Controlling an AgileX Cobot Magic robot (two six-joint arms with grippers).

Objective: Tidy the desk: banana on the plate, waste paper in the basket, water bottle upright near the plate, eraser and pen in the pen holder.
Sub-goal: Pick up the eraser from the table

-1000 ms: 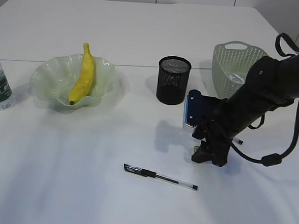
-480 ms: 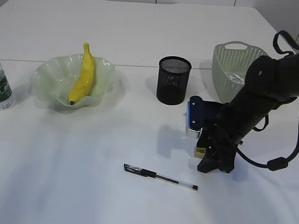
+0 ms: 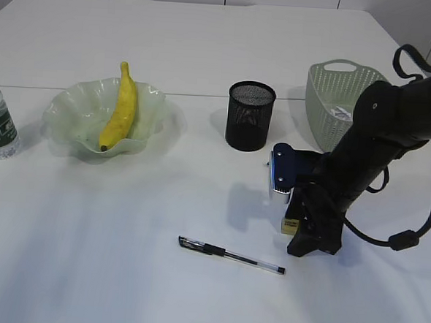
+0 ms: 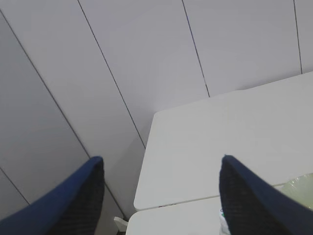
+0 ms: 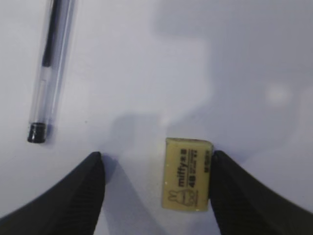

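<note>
A white table (seamed across); grey panelled wall behind.

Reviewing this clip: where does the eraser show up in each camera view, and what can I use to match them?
Exterior view: the eraser is a small yellow block on the table, right of centre, under the right gripper.
Left wrist view: not in it.
Right wrist view: eraser at bottom centre, between the open fingers, close against the right-hand one.
Shared landmark: the pen, lying to its left in both views.
</note>
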